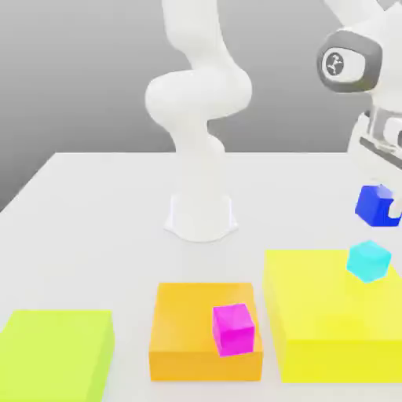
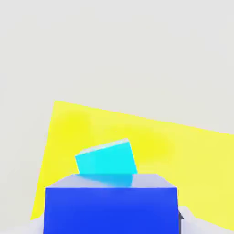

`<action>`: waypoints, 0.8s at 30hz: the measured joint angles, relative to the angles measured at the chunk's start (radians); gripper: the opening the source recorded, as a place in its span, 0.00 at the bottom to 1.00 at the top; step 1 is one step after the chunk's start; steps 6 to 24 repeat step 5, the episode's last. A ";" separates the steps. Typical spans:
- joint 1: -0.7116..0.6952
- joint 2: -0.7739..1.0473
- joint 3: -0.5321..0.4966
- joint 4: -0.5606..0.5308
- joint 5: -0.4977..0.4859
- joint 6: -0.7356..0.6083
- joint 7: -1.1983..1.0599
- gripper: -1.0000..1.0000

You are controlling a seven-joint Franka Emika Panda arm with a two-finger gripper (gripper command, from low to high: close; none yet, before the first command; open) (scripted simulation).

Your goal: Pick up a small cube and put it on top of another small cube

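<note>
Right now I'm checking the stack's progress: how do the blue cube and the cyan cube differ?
The blue cube hangs in the air, held by the gripper; the cyan cube rests on the yellow block. The blue cube is above the cyan cube, not touching it. Both are small, plain and similar in size.

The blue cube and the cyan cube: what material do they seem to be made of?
Blue cube: looks like hard, glossy plastic; in the hand view its top face mirrors the cyan one. Cyan cube: smooth and plain, with an even colour and crisp edges, probably plastic too. Both are simulator renders, so the real material stays open.
</note>
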State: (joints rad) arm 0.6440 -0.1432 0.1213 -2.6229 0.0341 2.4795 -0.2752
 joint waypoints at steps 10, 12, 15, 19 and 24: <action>-0.002 0.050 0.004 -0.017 -0.010 0.065 0.006 1.00; -0.002 0.050 0.004 -0.017 -0.010 0.065 0.006 1.00; -0.002 0.050 0.004 -0.017 -0.010 0.065 0.006 1.00; -0.002 0.050 0.004 -0.017 -0.010 0.065 0.006 1.00; -0.002 0.050 0.004 -0.017 -0.010 0.065 0.006 1.00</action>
